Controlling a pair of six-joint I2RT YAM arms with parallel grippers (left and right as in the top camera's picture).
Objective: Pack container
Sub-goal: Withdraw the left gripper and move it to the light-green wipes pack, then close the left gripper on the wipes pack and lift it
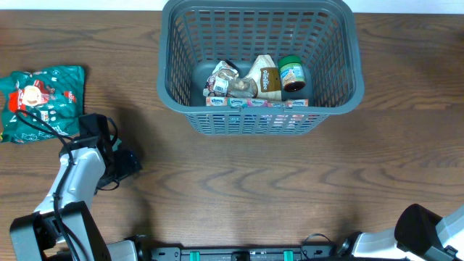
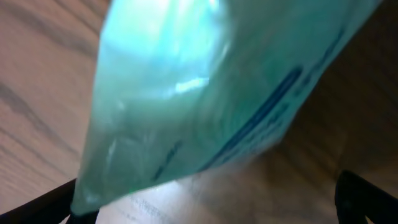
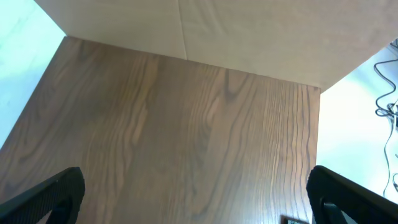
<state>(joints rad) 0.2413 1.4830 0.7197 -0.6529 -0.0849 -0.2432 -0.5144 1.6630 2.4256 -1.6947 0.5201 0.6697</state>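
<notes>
Though unclear, seemingly snacks (image 1: pixel 250 83) in basket (image 1: pixel 254 125)

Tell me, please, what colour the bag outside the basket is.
The bag is teal-green with red and white print, clearest overhead.

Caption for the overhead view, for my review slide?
Grey basket holding a few groceries; green bag lies on the table by the left arm.

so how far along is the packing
Done: a jar, a brown pouch and other packets lie in the basket. In hand: nothing gripped; the left tool is open close to the green bag. Left: that bag, on the table outside the basket.
</notes>
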